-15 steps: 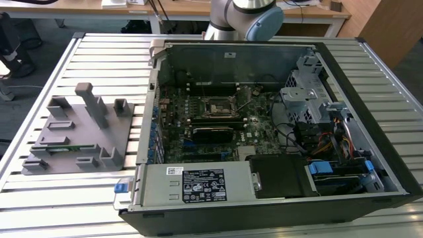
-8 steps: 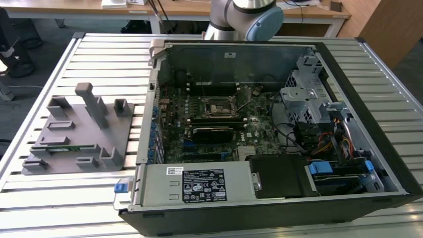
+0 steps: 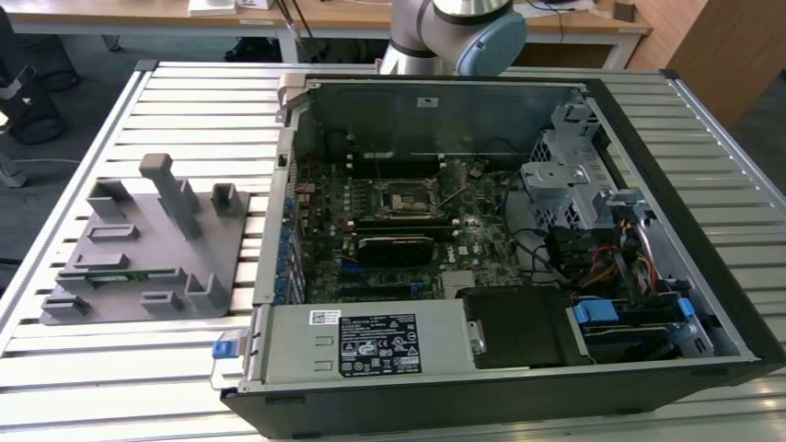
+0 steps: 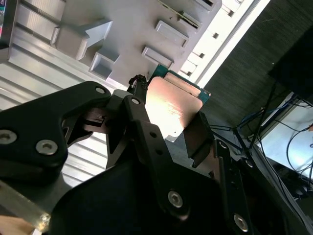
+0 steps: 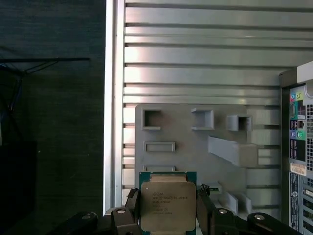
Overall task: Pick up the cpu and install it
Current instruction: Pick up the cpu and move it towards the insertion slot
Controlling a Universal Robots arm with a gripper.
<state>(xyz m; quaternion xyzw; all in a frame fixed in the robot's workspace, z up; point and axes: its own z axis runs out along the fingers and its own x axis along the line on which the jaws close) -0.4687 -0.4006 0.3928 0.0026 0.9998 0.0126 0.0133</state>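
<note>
- The small flat square cpu with a pale silvery metal top and green edge [image 5: 167, 205] [image 4: 173, 105] sits clamped between the black jointed fingers [image 5: 204, 208] of the gripper [image 5: 168, 211] [image 4: 171, 117], which press on two opposite edges, as both wrist views show.
- In the first wrist view the chip hangs lifted over the near edge of the grey plastic tray with raised blocks and rectangular pockets [image 5: 195, 161] [image 4: 132, 24] [image 3: 135, 239].
- The tray lies on the silvery slatted metal table [image 5: 195, 73] [image 3: 160, 368], at the exterior view's left of the open black computer case [image 3: 687, 276].
- A long thin green memory stick [image 3: 123, 273] lies in a tray slot.
- Inside the case, the green motherboard [image 3: 368, 216] carries a square black-and-metal socket frame [image 3: 403, 196].
- The grey arm with a blue cap [image 3: 448, 37] rises behind the case.
</note>
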